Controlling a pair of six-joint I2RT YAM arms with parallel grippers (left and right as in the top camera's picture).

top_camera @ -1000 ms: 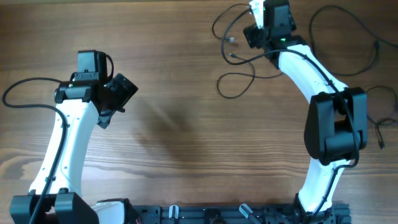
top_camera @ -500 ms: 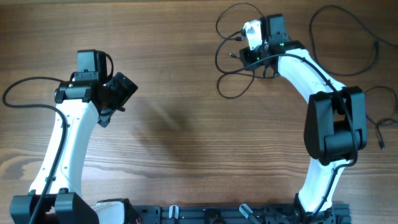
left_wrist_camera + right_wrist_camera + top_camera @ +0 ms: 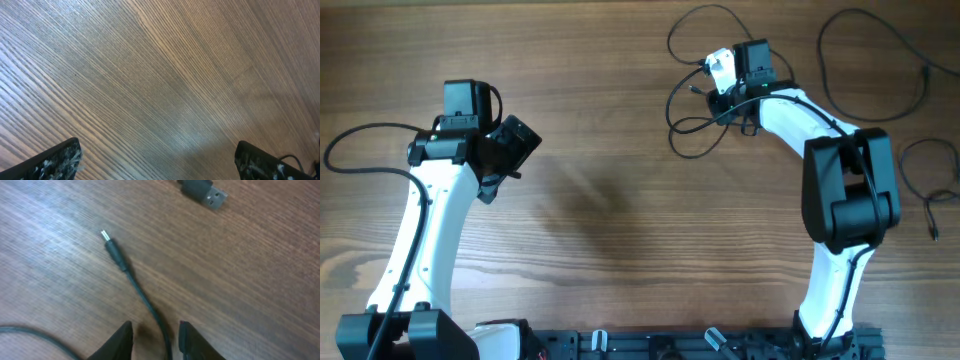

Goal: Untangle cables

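Black, thin plug-tipped wire point(image 3: 137, 287) sits loose between the narrow jaws of my right pincer point(image 3: 155, 326), left pincer point(image 3: 157, 150) wide; pulling now could let it slip free.

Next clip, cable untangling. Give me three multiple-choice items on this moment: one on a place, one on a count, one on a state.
1. Seen from overhead, where on the table do the tangled cables lie?
A) upper right, at the right gripper
B) centre
C) beside the left arm's base

2. How many plug ends show in the right wrist view?
A) none
B) two
C) five

3. How do the left gripper fingers stand?
A) wide apart over bare wood
B) shut on a cable
C) shut on a plug

Key:
1 A, the loops lie around that gripper.
2 B, a barrel plug and a USB plug.
3 A, only wood shows between them.
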